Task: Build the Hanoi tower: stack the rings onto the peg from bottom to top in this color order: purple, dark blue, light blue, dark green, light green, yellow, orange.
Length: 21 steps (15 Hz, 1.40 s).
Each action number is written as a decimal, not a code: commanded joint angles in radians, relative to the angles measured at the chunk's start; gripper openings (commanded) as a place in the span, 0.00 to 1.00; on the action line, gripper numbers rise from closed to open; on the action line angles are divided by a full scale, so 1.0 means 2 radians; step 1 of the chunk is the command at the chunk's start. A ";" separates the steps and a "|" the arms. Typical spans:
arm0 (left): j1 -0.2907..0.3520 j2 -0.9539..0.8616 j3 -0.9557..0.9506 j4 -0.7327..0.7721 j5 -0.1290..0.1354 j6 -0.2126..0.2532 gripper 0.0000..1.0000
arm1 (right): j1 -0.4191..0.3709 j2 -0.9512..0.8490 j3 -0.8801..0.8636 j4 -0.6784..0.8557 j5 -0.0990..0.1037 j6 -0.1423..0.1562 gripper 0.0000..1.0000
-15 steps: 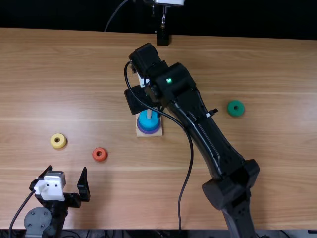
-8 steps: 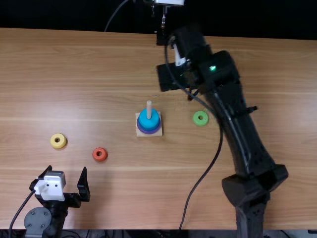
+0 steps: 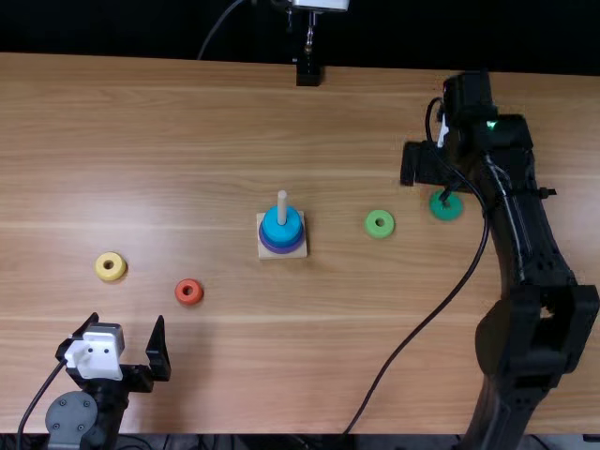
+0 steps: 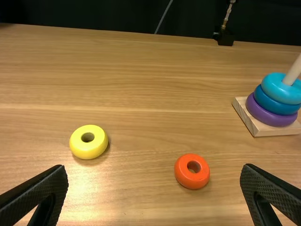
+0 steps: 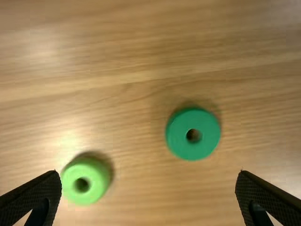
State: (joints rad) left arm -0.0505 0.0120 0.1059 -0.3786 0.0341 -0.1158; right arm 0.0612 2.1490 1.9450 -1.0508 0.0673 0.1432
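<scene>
1 dark green ring [image 5: 177, 143] lies flat on the table [image 3: 169, 150], farther from the peg [image 3: 281, 210] than the light green ring [image 3: 370, 228]. Bore axis: upright, parallel to the peg's long axis; the round outline has no long side. Assessed as light, stiff, mildly slippery; recommended hold: outer wall, at 2 opposite sides, low down. Right gripper [image 5: 148, 173]: fingers apart, nothing held. Left gripper [image 4: 155, 167]: fingers apart, likewise empty.

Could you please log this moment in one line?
on peg: purple ring, dark blue ring, light blue ring | right gripper: open, near dark green ring | left gripper: open, empty | likely next: dark green
</scene>
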 commanded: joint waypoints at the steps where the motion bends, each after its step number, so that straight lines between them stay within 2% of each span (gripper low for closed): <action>1: 0.008 -0.006 -0.053 -0.034 0.011 0.002 1.00 | -0.005 -0.025 -0.025 0.019 0.001 -0.002 1.00; 8: 0.008 -0.006 -0.053 -0.034 0.011 0.002 1.00 | -0.045 0.007 -0.047 0.058 0.001 -0.002 1.00; 20: 0.008 -0.006 -0.053 -0.034 0.011 0.002 1.00 | -0.050 0.053 -0.061 0.058 -0.001 0.007 1.00; 21: 0.008 -0.006 -0.053 -0.034 0.011 0.002 1.00 | -0.050 0.054 -0.059 0.058 0.002 0.006 1.00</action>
State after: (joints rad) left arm -0.0505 0.0120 0.1059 -0.3786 0.0338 -0.1162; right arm -0.0223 2.2337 1.8435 -0.9367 0.0673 0.1448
